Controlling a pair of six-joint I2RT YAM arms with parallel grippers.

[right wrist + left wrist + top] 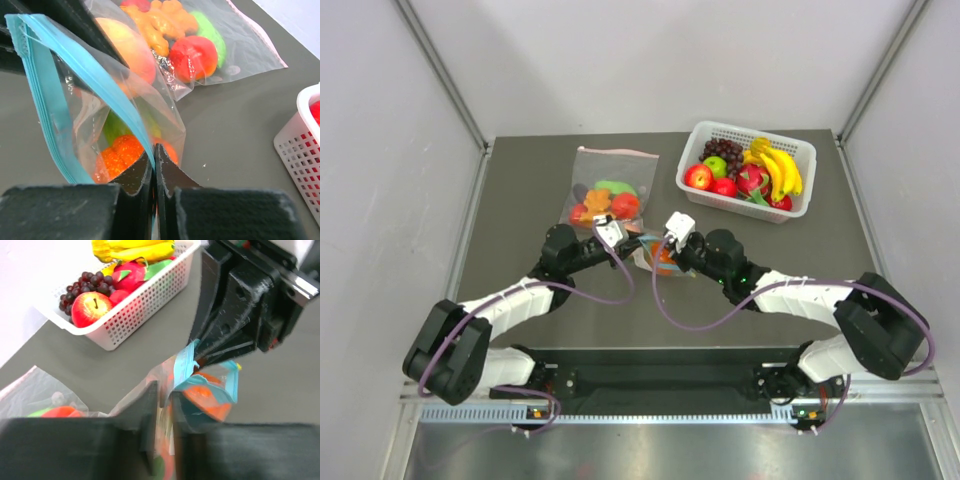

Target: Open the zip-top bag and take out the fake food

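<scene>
— When you look between the fingers of the right gripper (pixel 155 150), what is there?

— They are pressed together. One side of the zip-top bag (pixel 100 115) is pinched between them, just at its teal-blue zip strip (pixel 45 100).

— And the left gripper (pixel 162 407)?

— Its fingers are almost together, with the other side of the same bag's film between them. So two grippers hold one bag. The two halves of the strip stand apart, so the mouth is open.

— Where is this bag?

— Between the two grippers, near the middle of the table (pixel 770 260).

— How many pieces of fake food (pixel 117 155) are in it?

— I count one orange piece and one green piece (pixel 112 127). If there are more behind the film, I cannot tell. All of it sits inside the bag.

— Can you read any writing?

— Any print on the film is too faint for me to read.

— What is around it?

— One larger clear bag (pixel 615 185) with a pink-red zip strip (pixel 617 151) lies flat just behind. It holds one brown gingerbread-shaped piece (pixel 598 200), two red pieces, one dark purple piece and one green piece. One white basket (pixel 740 205) stands at the far right. It holds one bunch of yellow bananas (pixel 780 170), one cluster of dark grapes (pixel 720 150), one green apple (pixel 716 165) and several red fruits.
</scene>
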